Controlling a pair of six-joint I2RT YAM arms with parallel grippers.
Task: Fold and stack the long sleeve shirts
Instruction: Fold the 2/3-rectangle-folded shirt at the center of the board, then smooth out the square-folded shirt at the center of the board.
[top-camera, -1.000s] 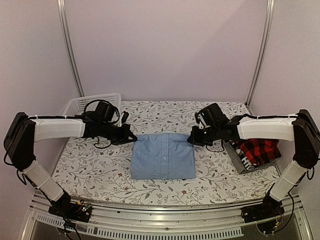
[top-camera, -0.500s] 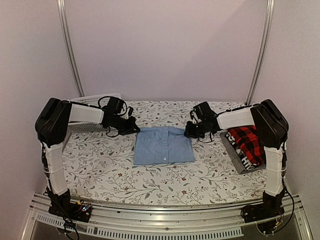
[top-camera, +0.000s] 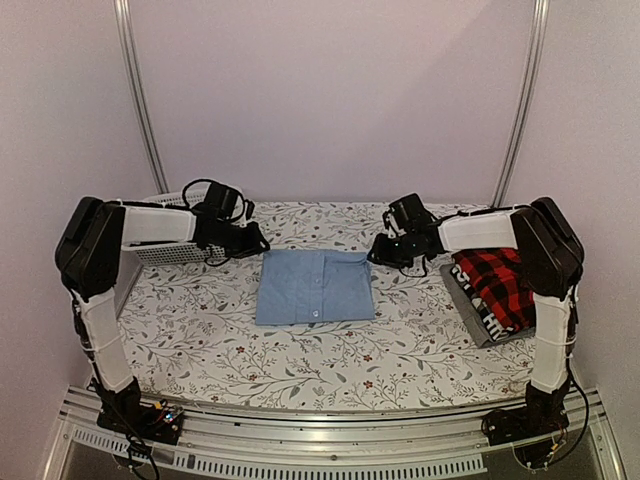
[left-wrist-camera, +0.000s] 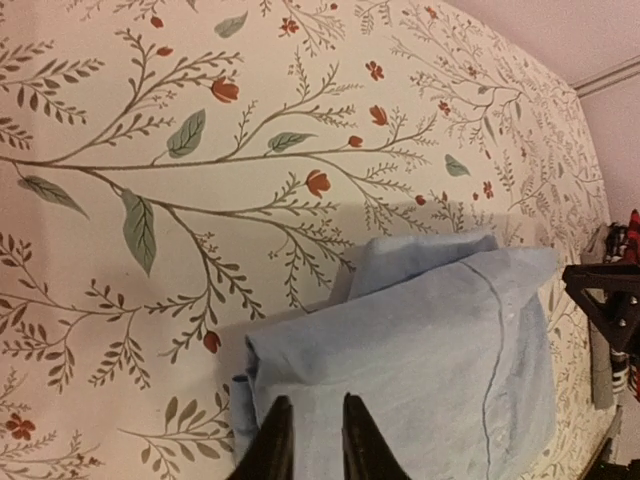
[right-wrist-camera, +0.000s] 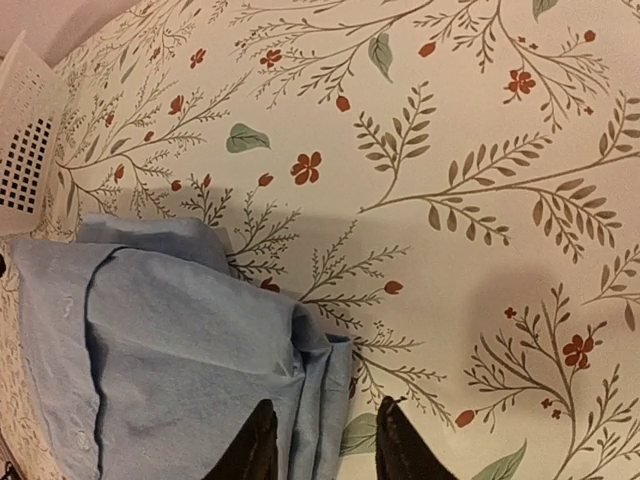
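Note:
A folded light blue shirt (top-camera: 315, 287) lies flat in the middle of the table. My left gripper (top-camera: 262, 243) sits low at its far left corner. In the left wrist view that gripper (left-wrist-camera: 312, 430) has its jaws slightly parted over the blue cloth (left-wrist-camera: 430, 340). My right gripper (top-camera: 375, 255) is at the shirt's far right corner. There the gripper (right-wrist-camera: 318, 440) stands open, with the shirt's layered edge (right-wrist-camera: 335, 400) between its fingers. A red-and-black plaid shirt (top-camera: 497, 285) lies folded on a grey one (top-camera: 478, 320) at the right.
A white lattice basket (top-camera: 160, 253) stands at the back left, partly behind my left arm, and its corner (right-wrist-camera: 25, 150) shows in the right wrist view. The floral tablecloth (top-camera: 330, 360) covers the table. Walls close in on both sides.
Both arms have drawn back and carried the blue shirt away from the near edge and a little to the left. Both grippers' jaws have parted from shut.

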